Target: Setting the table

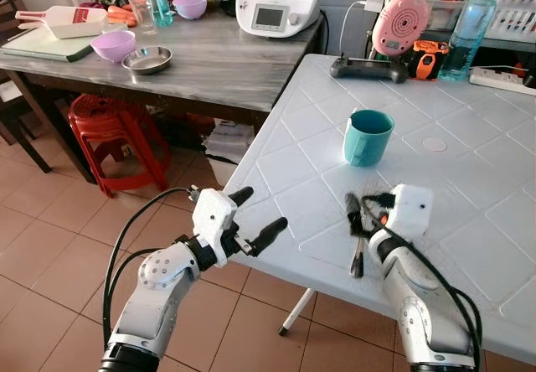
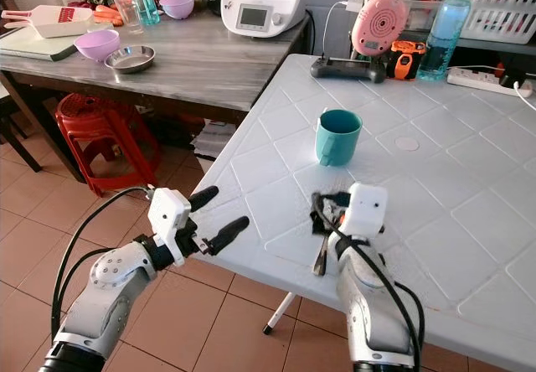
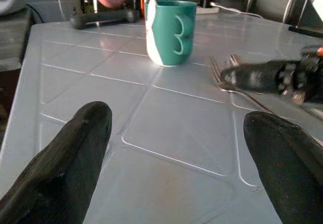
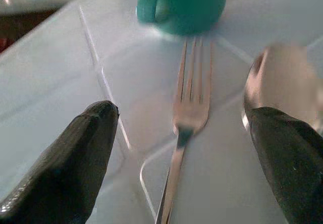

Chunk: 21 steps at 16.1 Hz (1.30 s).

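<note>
Cutlery work at the near edge of a white plastic table (image 1: pixel 469 179): the right pincer (image 4: pixel 184 148) hovers low over a fork (image 4: pixel 187 108), its two black fingers spread wide to either side of the handle and closed on nothing. A spoon (image 4: pixel 280 82) lies just beside the fork on its right, its bowl close to the right-hand finger. Both utensils point toward a teal mug (image 1: pixel 368 136) standing upright a little farther in on the table.

The left pincer (image 1: pixel 255 217) waits low over the table's near-left corner, fingers likewise wide apart and empty.

The step in hand appears to be taking up or placing the fork. To do it well, the right pincer should probably settle squarely over the handle so that both fingers meet it evenly; the thin, flat metal on slick plastic may skate away if one finger lands first. The spoon's nearness is the chief hazard, since a finger coming down on that side could nudge or catch it. Keeping the approach short of the mug would spare it a knock.
</note>
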### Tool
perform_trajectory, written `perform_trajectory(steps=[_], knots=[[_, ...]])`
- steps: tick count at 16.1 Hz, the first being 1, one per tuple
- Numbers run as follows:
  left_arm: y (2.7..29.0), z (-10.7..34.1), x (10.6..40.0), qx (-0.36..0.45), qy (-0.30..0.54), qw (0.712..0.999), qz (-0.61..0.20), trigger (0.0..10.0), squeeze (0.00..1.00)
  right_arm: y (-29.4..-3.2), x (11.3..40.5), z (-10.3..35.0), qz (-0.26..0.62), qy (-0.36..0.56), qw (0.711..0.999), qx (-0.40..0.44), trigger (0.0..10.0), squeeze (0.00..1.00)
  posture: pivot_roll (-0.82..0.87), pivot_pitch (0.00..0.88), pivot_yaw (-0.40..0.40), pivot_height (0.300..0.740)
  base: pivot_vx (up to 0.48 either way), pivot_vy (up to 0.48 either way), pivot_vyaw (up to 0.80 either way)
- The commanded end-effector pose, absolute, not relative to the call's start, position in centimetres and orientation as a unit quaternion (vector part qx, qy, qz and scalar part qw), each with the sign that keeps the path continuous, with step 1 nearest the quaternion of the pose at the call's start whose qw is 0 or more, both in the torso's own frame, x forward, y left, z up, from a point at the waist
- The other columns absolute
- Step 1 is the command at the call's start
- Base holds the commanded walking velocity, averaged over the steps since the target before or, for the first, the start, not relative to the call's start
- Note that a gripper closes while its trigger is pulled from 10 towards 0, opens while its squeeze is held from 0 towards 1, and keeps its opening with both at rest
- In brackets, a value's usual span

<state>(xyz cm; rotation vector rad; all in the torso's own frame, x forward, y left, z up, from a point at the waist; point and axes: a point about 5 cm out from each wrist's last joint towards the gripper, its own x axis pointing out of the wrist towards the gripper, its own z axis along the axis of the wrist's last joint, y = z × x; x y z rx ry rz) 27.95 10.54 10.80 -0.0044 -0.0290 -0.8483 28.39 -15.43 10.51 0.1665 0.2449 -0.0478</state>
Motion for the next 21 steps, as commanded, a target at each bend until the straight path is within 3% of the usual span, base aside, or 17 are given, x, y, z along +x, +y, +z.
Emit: perform_trajectory(steps=[1,7,8,9,14,21], knots=[[10.5,11.2,28.0,0.007,-0.022,0.908,-0.419,10.0,0.0,-14.5,28.6,10.3,0.0,0.137,0.987,0.085,10.0,0.0,-0.02,0.034,0.05,0.74,0.0,0.0,0.0],[10.3,11.0,27.2,0.011,-0.016,0.901,-0.433,10.0,0.0,-13.1,29.0,9.5,0.028,0.191,0.977,0.093,10.0,0.0,0.0,0.038,0.044,0.74,0.0,0.0,0.0],[10.4,10.9,27.2,0.012,-0.015,0.9,-0.435,10.0,0.0,-13.0,28.9,9.4,0.025,0.202,0.974,0.095,7.0,0.0,0.0,0.038,0.044,0.74,0.0,0.0,0.0],[10.4,10.9,27.2,0.013,-0.015,0.9,-0.436,10.0,0.0,-12.9,28.9,9.3,0.026,0.208,0.973,0.097,0.4,0.0,0.0,0.038,0.044,0.74,0.0,0.0,0.0],[10.2,11.0,27.2,0.011,-0.013,0.895,-0.446,10.0,0.0,-12.7,28.8,9.0,0.033,0.257,0.961,0.1,0.0,0.0,-0.01,0.037,0.048,0.74,0.0,0.0,0.0],[9.9,11.0,26.9,0.011,-0.01,0.89,-0.456,10.0,0.0,-14.8,27.1,7.1,0.018,0.325,0.941,0.094,0.0,0.0,-0.02,0.045,0.048,0.74,0.0,0.0,0.0]])
